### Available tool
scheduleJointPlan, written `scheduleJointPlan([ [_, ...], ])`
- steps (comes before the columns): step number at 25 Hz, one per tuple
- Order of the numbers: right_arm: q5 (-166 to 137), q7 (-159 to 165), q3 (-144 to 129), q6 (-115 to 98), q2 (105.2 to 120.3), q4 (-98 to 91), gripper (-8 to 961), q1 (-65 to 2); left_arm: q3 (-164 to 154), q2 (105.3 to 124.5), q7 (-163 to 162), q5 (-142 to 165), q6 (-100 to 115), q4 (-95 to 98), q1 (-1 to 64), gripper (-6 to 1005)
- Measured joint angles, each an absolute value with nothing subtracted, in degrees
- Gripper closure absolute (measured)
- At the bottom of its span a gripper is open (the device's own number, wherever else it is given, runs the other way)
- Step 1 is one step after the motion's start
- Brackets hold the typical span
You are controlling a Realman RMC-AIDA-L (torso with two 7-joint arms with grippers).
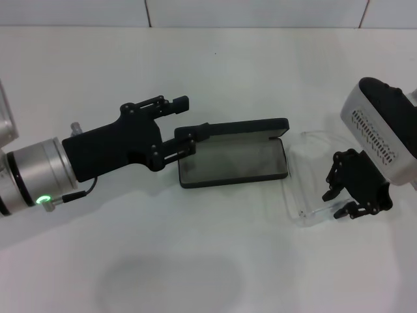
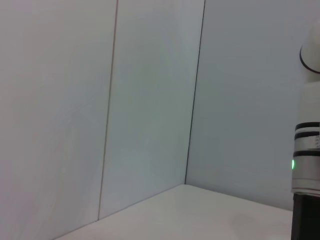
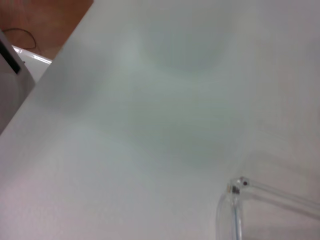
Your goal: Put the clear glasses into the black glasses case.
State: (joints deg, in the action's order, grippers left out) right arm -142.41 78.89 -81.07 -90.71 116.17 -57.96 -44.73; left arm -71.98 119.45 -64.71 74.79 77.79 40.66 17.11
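From the head camera I take the black glasses case (image 1: 233,156) as my landmark; it lies open on the white table (image 1: 215,78), its grey lining facing up and its lid standing along the far edge. My left gripper (image 1: 189,124) reaches in from the left of the case; its nearer finger (image 1: 186,140) is held well above the case's left end, only overlapping the lid corner in the view, while the other finger sits farther back, clear of the case, so the jaws stand wide with nothing between them. The clear glasses (image 1: 306,176) lie just right of the case, faint against the table; one thin arm runs along the far side, the front piece curves beside the case's right end, and the near arm reaches toward my right gripper (image 1: 345,199). That gripper hangs at the near right of the case, right at the end of the near arm; its fingers are still apart and closing, not yet shut on that arm. In the right wrist camera a hinge and a stretch of the glasses (image 3: 245,192) show against the tabletop, with none of that arm's own fingers in sight. The left wrist camera shows pale wall panels (image 2: 150,100), a strip of the table and part of the other arm (image 2: 307,165) with a green light.
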Motion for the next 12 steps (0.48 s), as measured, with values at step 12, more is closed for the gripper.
scheduleJointPlan([
  [12, -142.5, 81.4, -78.3, -93.4, 115.40, -62.4, 840, -42.2, -72.0, 119.22, -64.7, 74.9, 78.6, 40.6, 16.7, 375],
])
